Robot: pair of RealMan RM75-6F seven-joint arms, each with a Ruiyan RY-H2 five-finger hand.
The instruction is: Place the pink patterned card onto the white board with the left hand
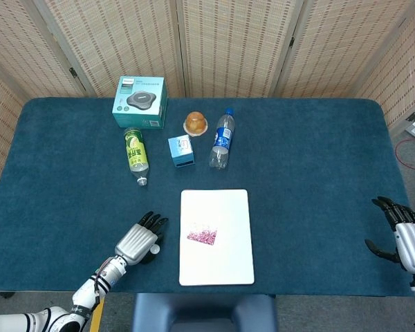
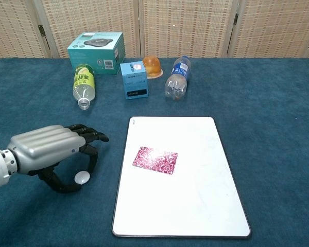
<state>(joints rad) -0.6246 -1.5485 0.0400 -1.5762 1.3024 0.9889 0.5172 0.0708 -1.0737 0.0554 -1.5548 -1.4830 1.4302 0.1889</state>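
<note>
The pink patterned card (image 2: 155,160) (image 1: 202,236) lies flat on the left half of the white board (image 2: 195,206) (image 1: 225,266), untouched. My left hand (image 2: 51,149) (image 1: 138,242) hovers low over the blue cloth just left of the board, palm down, fingers apart and lightly curled, closing on a small white disc. The disc (image 2: 82,177) sits beneath its thumb side. My right hand (image 1: 401,235) hovers at the table's far right edge, fingers spread and empty; the chest view does not show it.
At the back lie a teal box (image 2: 96,52), a green bottle on its side (image 2: 83,85), a small blue box (image 2: 134,80), an orange jelly cup (image 2: 152,67) and a blue-labelled water bottle (image 2: 177,78). Blue cloth covers the table (image 1: 311,173).
</note>
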